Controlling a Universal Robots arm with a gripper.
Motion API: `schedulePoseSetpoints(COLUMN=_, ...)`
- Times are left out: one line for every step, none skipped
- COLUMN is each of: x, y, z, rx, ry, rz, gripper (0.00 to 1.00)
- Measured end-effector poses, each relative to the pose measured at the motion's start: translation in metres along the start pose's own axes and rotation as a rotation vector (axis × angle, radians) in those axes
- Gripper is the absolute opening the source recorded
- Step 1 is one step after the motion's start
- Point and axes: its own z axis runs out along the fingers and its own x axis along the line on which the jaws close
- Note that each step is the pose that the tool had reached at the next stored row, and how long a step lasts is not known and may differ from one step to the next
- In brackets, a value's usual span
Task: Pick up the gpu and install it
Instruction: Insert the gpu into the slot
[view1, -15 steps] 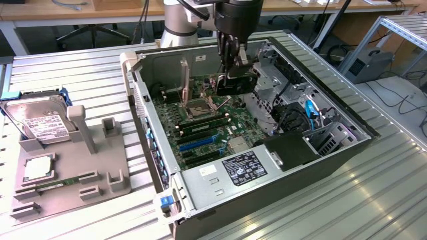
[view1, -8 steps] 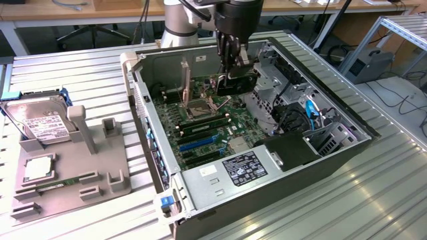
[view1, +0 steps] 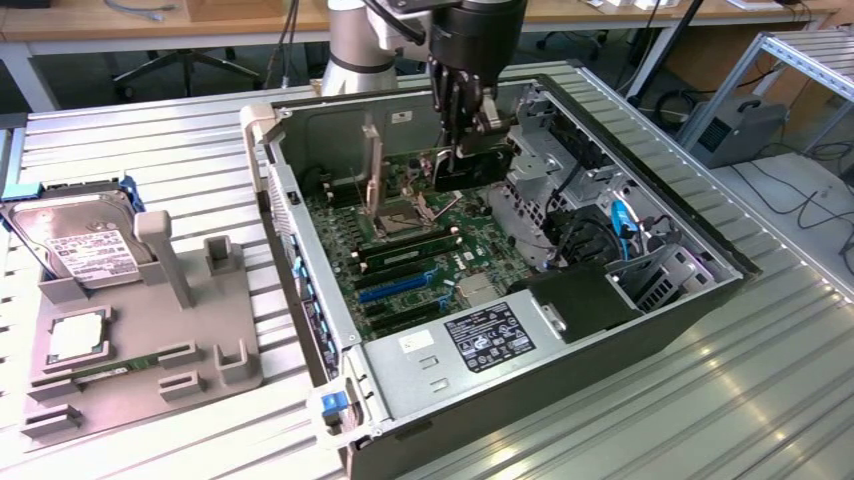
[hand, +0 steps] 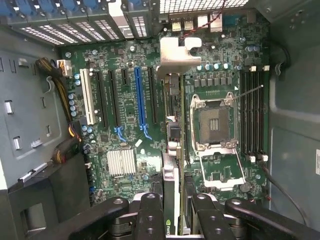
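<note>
One card, the gpu (hand: 172, 165), sits edge-on between our end effector (hand: 175, 210) fingers, clamped tight, in the upper middle of the exterior frame above the motherboard (hand: 130, 115) inside the open computer case (view1: 400, 360). We judge we hold it vertical so its edge can meet a slot, its silver bracket (hand: 177, 55) toward the rear panel.

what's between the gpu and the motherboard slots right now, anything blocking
Nothing visible blocks it. The gpu, held edge-on in the fingers, hangs above the motherboard inside the open case; the long slots beneath look bare.
</note>
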Motion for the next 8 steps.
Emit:
schedulePoseSetpoints(x=0.0000, y=0.0000, z=0.0000, rx=0.0000, ry=-0.0006, rz=-0.006, gripper=0.27)
schedulePoseSetpoints(x=0.0000, y=0.0000, z=0.0000, rx=0.0000, ry=-0.0013, rz=-0.012, gripper=0.27)
schedulePoseSetpoints(x=0.0000, y=0.0000, z=0.0000, rx=0.0000, ry=-0.0019, rz=-0.019, gripper=0.27)
schedulePoseSetpoints(x=0.0000, y=0.0000, z=0.0000, rx=0.0000, ry=-0.0023, rz=-0.023, gripper=0.27)
schedulePoseSetpoints(x=0.0000, y=0.0000, z=0.0000, rx=0.0000, ry=-0.0028, rz=-0.028, gripper=0.27)
schedulePoseSetpoints(x=0.0000, y=0.0000, z=0.0000, rx=0.0000, ry=-0.0029, rz=-0.029, gripper=0.27)
schedulePoseSetpoints(x=0.0000, y=0.0000, z=0.0000, rx=0.0000, ry=-0.0030, rz=-0.029, gripper=0.27)
schedulePoseSetpoints(x=0.0000, y=0.0000, z=0.0000, rx=0.0000, ry=-0.0029, rz=-0.029, gripper=0.27)
